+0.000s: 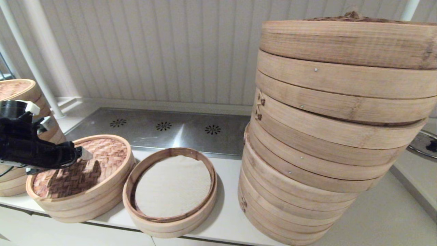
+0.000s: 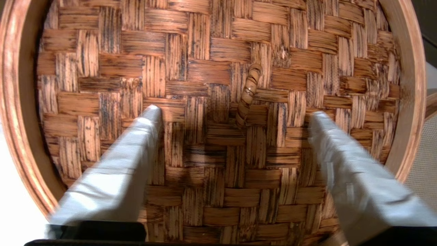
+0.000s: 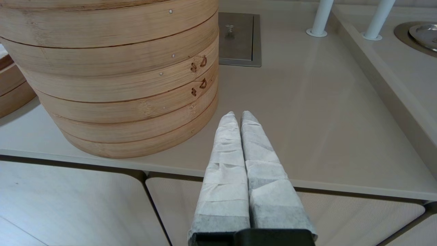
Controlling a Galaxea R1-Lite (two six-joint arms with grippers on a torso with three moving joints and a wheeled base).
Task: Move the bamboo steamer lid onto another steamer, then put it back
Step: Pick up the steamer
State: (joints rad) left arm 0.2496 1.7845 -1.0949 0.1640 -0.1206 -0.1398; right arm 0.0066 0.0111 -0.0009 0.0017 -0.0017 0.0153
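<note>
At the near left of the counter (image 1: pixel 225 225), the lid (image 1: pixel 102 153) lies flat, woven top up, on a basket, its centre loop (image 2: pixel 248 95) between the left gripper's (image 2: pixel 235 114) spread fingers. Closing off-centre could miss that tiny loop or skew the lid. Just right sits the steamer (image 1: pixel 170 186) with its white liner; the right gripper (image 3: pixel 238 114) waits closed by the big stack (image 1: pixel 327 136).

You are looking at a commercial kitchen, something like a dim sum prep station. A pale counter (image 1: pixel 375 218) carries a tall stack of huge bamboo steamer baskets (image 1: pixel 327 136), with smaller steamers (image 1: pixel 170 191) alongside. Behind them lies a steel panel (image 1: pixel 164 131) with flower-shaped vents, backed by a ribbed white wall (image 1: pixel 153 51).
</note>
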